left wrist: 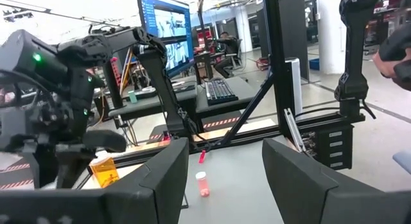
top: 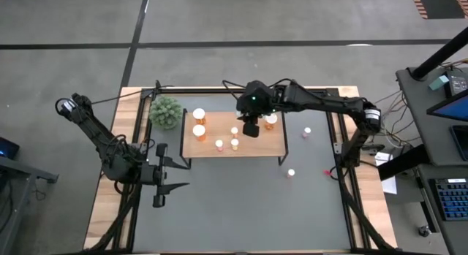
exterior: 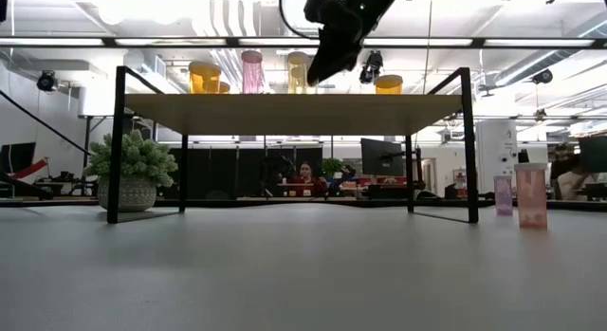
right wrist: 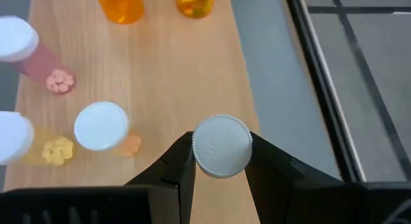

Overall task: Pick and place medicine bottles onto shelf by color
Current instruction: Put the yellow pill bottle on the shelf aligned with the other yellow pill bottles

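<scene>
**Right end effector clamped on a white-capped bottle above the shelf**

While the left end effector [top: 162, 174] hangs with its fingers spread over the near left part of the dark grey table [top: 241, 211], two pink bottles stand on the table's right side: one [top: 291, 172] nearer the front, another [top: 307, 131] farther back, just beside the shelf's right end. Both are upright, white caps on top, long axes vertical.

Beyond them stands the shelf [top: 259, 147], a light-wood board on thin black legs. On it are a yellow bottle [top: 235, 144] and a pink bottle [top: 219, 145] near the front edge, then a small orange one [top: 235, 131], and two larger orange bottles [top: 198, 129] [top: 199, 114] toward the left. All stand upright.

Over the shelf's right half, the right end effector [right wrist: 221, 161] grips a bottle [right wrist: 221, 146] by its ribbed white cap, one finger on each side; the cap faces up. An orange bottle [top: 271, 121] shows just beside it.

A green spiky plant ball [top: 166, 111] sits off the shelf's far left corner.
</scene>
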Robot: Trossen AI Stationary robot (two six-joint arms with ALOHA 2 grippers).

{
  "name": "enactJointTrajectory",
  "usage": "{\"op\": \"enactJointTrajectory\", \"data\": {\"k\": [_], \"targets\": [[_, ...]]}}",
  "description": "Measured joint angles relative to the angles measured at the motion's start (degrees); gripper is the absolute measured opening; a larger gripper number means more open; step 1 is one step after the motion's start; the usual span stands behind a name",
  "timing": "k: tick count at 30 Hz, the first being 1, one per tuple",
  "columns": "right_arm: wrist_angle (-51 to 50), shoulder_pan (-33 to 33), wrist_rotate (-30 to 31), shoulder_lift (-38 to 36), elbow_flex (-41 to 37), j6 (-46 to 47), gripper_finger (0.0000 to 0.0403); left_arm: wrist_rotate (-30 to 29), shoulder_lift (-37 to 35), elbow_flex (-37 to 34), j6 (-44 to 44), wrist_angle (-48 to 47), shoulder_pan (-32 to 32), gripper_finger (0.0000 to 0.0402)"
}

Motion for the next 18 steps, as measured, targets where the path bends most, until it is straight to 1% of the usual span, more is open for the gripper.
{"op": "enactJointTrajectory", "data": {"k": [11, 14, 18], "targets": [[0.3, 0.2, 0.0, 1.8, -0.2, 0.9, 0.0108, 0.0, 0.0, 0.0, 0.0, 0.1, 0.0, 0.0183], [0.3, 0.2, -0.1, 1.8, -0.2, 2.1, 0.0118, 0.0, 0.0, 0.0, 0.0, 0.1, 0.0, 0.0183], [0.3, 0.2, 0.0, 1.8, -0.2, 2.2, 0.0144, 0.0, 0.0, 0.0, 0.0, 0.1, 0.0, 0.0183]]}}
